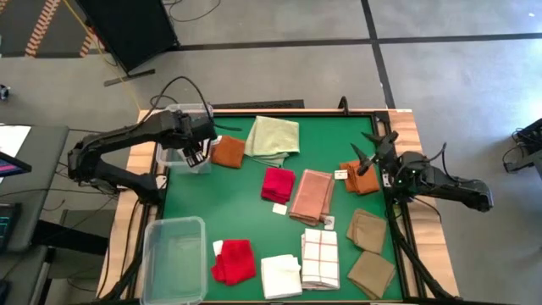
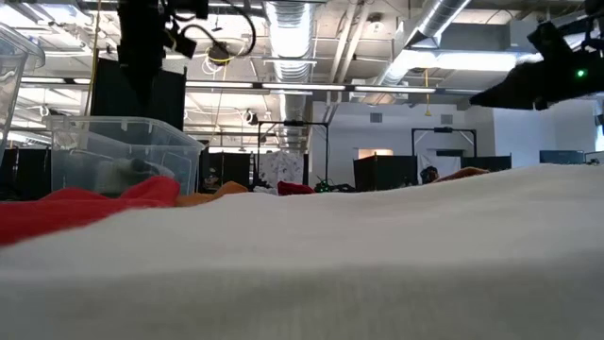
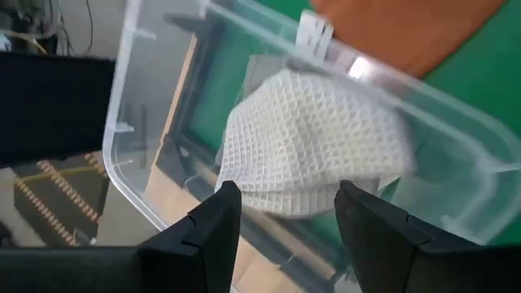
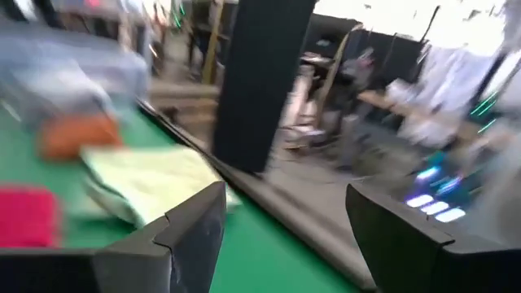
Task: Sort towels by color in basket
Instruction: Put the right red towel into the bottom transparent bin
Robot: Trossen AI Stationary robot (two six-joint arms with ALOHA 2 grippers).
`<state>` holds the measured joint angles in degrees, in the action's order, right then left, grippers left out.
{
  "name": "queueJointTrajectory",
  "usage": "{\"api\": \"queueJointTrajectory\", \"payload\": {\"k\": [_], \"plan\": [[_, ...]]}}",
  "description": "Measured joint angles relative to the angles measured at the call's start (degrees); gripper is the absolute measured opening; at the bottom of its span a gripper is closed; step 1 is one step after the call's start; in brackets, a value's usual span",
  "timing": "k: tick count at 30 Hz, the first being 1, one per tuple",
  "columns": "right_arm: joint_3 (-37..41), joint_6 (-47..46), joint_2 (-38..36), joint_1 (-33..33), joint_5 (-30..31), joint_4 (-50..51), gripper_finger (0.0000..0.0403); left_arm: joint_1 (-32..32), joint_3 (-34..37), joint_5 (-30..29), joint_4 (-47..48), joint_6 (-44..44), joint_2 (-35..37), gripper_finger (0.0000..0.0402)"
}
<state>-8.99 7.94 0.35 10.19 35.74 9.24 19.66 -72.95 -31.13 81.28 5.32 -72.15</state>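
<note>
My left gripper [image 1: 196,154] [image 3: 285,203] is open above the far clear bin [image 1: 174,159] [image 3: 155,187]. A grey waffle towel [image 3: 313,138] lies crumpled in that bin, below and between the fingers, apart from them. My right gripper [image 1: 370,149] [image 4: 285,220] is open and raised near the table's right edge, by a rust-orange towel [image 1: 360,178]. Flat on the green mat lie another rust-orange towel [image 1: 228,151], a pale green [image 1: 273,137], two red [image 1: 278,184] [image 1: 234,261], a salmon pink [image 1: 312,195], a white [image 1: 280,276], a white-checked [image 1: 320,258] and two tan towels [image 1: 367,229] [image 1: 371,273].
A second clear bin [image 1: 174,258] sits at the table's near left corner. Bare green mat [image 1: 212,203] lies between the bins and the red towels. In the low view the white towel [image 2: 377,255] fills the foreground, with the far bin [image 2: 123,151] behind it.
</note>
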Motion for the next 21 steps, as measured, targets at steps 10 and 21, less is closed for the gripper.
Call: {"api": "queueJointTrajectory", "payload": {"k": [10,21], "plan": [[0.00,-23.27,0.21,-0.30,-3.95,-7.14,0.0286,-8.54,-2.47,1.58,-5.31,1.59,7.09,0.0190],[0.00,-30.43,10.99,-1.96,-28.42,-20.63,0.0286,-18.82,-2.47,3.18,-10.73,2.88,9.51,0.0190]]}}
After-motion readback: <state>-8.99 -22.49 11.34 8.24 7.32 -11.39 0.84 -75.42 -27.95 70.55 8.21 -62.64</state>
